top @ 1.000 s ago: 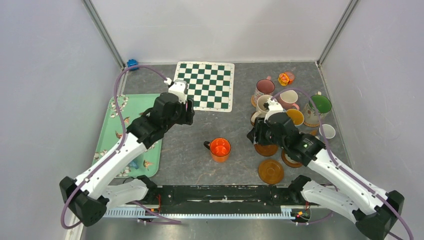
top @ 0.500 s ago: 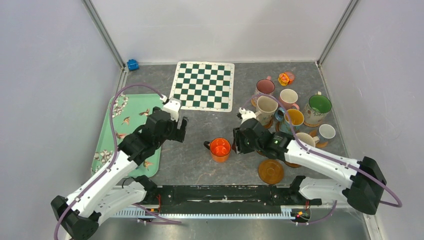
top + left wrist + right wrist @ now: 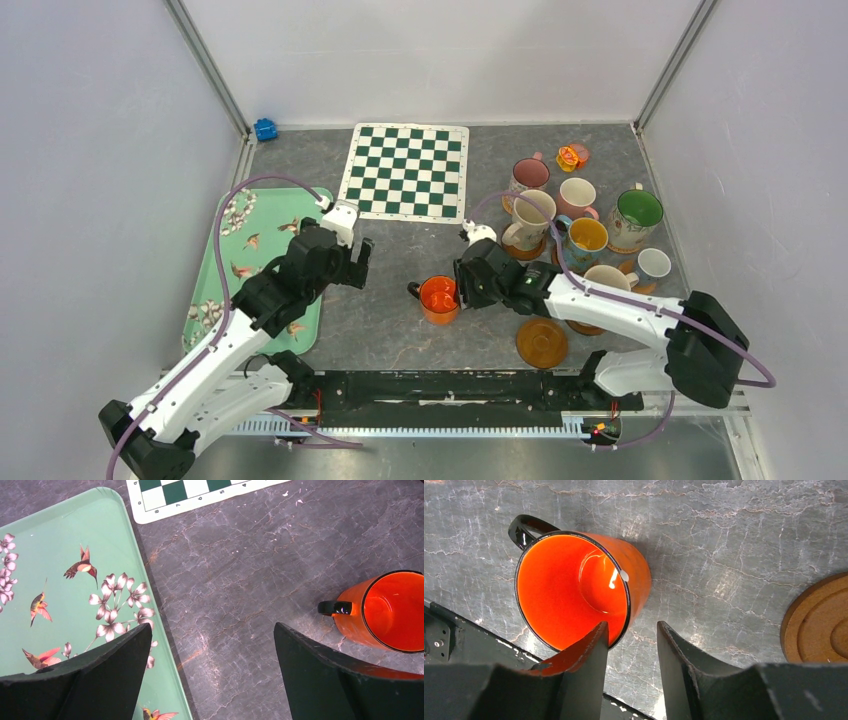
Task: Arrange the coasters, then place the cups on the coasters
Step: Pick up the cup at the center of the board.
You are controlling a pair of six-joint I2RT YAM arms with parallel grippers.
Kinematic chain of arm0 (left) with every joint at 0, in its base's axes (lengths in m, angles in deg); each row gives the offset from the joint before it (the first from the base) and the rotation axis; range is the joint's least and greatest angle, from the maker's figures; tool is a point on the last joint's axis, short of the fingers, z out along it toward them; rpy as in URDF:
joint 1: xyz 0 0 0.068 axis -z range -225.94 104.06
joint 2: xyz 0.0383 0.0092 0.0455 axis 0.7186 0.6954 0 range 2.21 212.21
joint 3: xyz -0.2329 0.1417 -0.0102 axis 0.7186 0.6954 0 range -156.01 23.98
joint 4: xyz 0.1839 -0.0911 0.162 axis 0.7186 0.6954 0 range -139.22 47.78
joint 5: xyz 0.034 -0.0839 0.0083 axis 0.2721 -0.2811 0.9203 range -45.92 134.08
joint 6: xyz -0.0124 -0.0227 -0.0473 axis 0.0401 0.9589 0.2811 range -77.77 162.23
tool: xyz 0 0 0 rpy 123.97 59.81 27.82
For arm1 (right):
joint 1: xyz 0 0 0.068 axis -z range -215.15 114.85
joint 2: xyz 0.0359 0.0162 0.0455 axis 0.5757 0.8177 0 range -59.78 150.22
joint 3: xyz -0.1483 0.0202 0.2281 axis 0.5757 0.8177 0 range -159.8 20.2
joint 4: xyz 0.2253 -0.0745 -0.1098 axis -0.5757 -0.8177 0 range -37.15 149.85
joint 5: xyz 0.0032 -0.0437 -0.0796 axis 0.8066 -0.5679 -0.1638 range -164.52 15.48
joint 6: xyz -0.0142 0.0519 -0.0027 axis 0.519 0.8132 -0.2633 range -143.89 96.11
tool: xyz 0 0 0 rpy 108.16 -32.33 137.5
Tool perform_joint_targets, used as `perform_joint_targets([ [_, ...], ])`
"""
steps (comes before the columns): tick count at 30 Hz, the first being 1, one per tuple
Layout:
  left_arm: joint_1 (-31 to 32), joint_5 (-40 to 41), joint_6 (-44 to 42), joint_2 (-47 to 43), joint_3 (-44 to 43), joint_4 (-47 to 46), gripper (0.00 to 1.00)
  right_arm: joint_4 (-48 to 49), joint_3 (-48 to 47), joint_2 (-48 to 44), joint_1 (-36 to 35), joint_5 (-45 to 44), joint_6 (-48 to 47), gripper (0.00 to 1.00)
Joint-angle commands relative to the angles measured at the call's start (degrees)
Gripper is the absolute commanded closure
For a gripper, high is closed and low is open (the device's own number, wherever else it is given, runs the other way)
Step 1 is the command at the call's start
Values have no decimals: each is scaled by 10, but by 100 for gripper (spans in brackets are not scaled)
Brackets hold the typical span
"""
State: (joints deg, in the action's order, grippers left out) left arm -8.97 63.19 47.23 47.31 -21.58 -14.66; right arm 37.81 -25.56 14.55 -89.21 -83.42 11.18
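right end effector [image 3: 458, 288] at orange cup [image 3: 440, 298] | left end effector [image 3: 360, 262] apart

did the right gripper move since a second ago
Yes. In the top view the right gripper has swung left and now sits at the right rim of the orange cup, which has stayed put.

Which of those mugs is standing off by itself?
The orange mug with the black handle: it stands alone on bare table near the middle, at the right gripper, while the other mugs crowd together far right.
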Motion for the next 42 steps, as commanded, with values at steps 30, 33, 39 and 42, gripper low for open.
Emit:
perform_joint_targets([
  [30, -1, -13, -18, -7, 1, -18, 0, -144, -16, -171, 154, -59, -119, 100],
  [33, -1, -16, -18, -9, 0, -18, 0, -163, -7, -188, 193, -48, -130, 100],
  [39, -1, -20, -17, -19, 2, -20, 0, -178, 16, -201, 237, -40, -125, 100],
  [42, -1, -26, -17, -18, 2, -21, 0, -173, 26, -201, 250, -36, -117, 100],
])
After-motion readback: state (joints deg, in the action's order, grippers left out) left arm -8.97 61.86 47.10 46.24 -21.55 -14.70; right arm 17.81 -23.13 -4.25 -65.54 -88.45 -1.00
